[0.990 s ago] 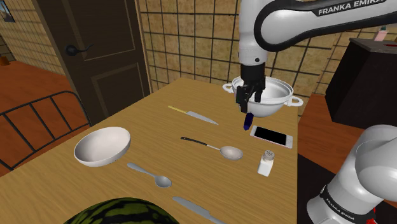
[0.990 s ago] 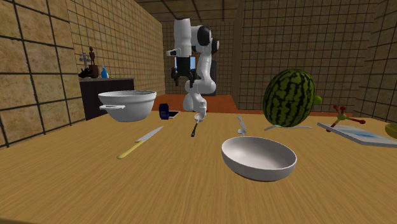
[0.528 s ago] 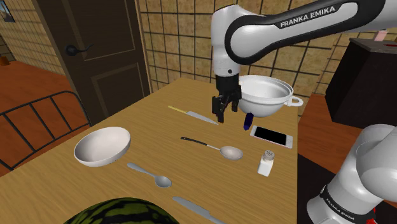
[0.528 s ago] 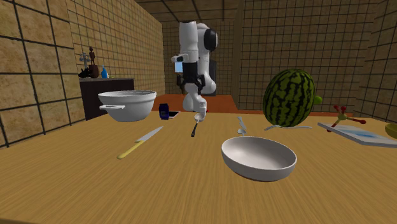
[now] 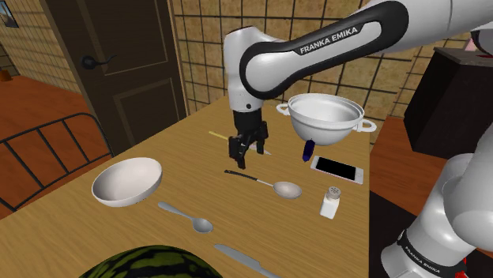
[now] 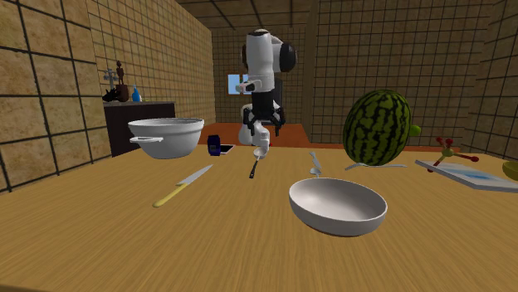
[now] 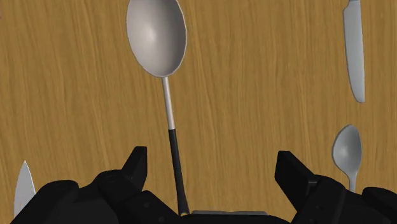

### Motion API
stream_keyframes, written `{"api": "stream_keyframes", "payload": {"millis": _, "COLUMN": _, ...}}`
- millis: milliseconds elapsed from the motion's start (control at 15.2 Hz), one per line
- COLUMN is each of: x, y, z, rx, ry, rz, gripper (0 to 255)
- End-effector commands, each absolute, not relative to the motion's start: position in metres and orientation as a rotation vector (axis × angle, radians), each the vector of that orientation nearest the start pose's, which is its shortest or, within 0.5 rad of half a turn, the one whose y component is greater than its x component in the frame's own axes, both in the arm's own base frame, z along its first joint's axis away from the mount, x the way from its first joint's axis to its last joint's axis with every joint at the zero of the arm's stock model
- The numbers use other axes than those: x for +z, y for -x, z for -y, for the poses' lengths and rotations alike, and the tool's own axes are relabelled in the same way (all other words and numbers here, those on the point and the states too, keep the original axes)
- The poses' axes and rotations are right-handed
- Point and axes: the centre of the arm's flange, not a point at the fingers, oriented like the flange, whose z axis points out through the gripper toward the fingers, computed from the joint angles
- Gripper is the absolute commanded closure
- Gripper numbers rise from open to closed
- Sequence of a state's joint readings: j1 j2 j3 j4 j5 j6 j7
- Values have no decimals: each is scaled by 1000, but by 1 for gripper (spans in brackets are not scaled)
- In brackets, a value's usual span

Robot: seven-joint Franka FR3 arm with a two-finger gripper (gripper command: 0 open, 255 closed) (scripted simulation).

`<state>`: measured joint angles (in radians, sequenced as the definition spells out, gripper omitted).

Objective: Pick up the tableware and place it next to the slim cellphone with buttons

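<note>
A spoon (image 5: pixel 276 187) with a black handle and a grey bowl lies mid-table, in front of the yellow-handled knife (image 5: pixel 223 137). My gripper (image 5: pixel 242 155) hangs open just above the spoon's handle end. In the wrist view the spoon (image 7: pixel 167 95) runs between the fingers (image 7: pixel 135 163), closer to one finger and touching neither. A small dark blue phone (image 5: pixel 307 150) stands under the rim of the white two-handled pot (image 5: pixel 325 117). Across the table the gripper (image 6: pixel 261 134) hovers over the spoon (image 6: pixel 257 161), with the blue phone (image 6: pixel 216 146) beside the pot (image 6: pixel 166 136).
A white-edged smartphone (image 5: pixel 338 169) and a salt shaker (image 5: pixel 330 201) lie near the stand side. A white bowl (image 5: pixel 126 180), a second spoon (image 5: pixel 187 217), another knife (image 5: pixel 245 261) and a watermelon (image 5: pixel 146 265) fill the near end. A dark door stands behind the table.
The arm has swung from above the white pot toward the shoulder view's left and come down over the black-handled spoon. The fingers stayed open; nothing on the table moved.
</note>
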<state>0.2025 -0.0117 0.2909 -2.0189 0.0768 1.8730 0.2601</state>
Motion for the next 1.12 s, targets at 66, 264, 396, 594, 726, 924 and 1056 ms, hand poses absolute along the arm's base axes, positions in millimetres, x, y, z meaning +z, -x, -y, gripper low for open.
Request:
{"api": "stream_keyframes", "payload": {"millis": 66, "x": 430, "y": -483, "z": -292, "rx": 239, "ry": 3078, "rz": 364, "gripper": 0}}
{"api": "stream_keyframes", "payload": {"millis": 264, "x": 417, "y": -496, "z": -325, "rx": 242, "ry": 3055, "rz": 407, "gripper": 0}}
{"api": "stream_keyframes", "payload": {"millis": 396, "x": 409, "y": -504, "z": -347, "rx": 245, "ry": 3038, "rz": 435, "gripper": 0}}
{"api": "stream_keyframes", "payload": {"millis": 594, "x": 397, "y": -516, "z": -381, "rx": 248, "ry": 3014, "rz": 478, "gripper": 0}}
{"api": "stream_keyframes", "payload": {"millis": 726, "x": 389, "y": -523, "z": -404, "rx": 250, "ry": 2997, "rz": 505, "gripper": 0}}
{"api": "stream_keyframes", "payload": {"millis": 924, "x": 378, "y": -532, "z": -439, "rx": 253, "ry": 2971, "rz": 547, "gripper": 0}}
{"api": "stream_keyframes", "payload": {"millis": 1056, "x": 372, "y": -538, "z": -462, "rx": 255, "ry": 2955, "rz": 573, "gripper": 0}}
